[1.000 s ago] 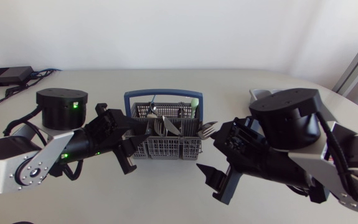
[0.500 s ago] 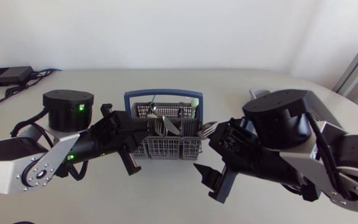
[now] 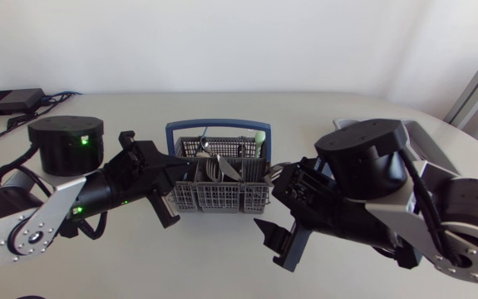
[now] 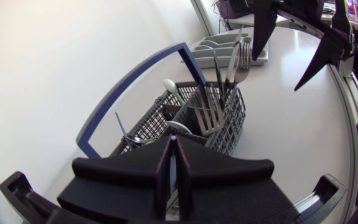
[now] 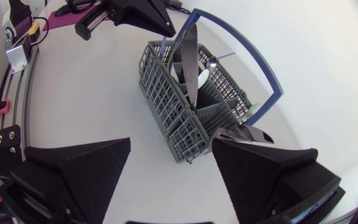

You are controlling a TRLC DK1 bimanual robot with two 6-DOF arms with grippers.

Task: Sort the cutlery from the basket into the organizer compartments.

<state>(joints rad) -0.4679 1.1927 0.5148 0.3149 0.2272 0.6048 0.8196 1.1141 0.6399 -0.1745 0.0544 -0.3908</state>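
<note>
Head view: grey mesh cutlery basket with blue hoop handle (image 3: 222, 198) mid-table, loaded; left gripper (image 3: 194, 168) at its rim. Left wrist: fingers pinched together, on what I cannot tell. A tug could tip it. Right wrist: right gripper (image 5: 171, 142) gapes empty beside it and might clip it.

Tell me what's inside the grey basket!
Forks, a knife blade and a pale handle stand in the basket. Its mesh walls hide their lower ends and the bottom.

Grey grid-patterned basket (image 3: 222, 198), blue handle (image 3: 219, 123), silver cutlery (image 3: 226, 169), pale table (image 3: 205, 253)
</note>
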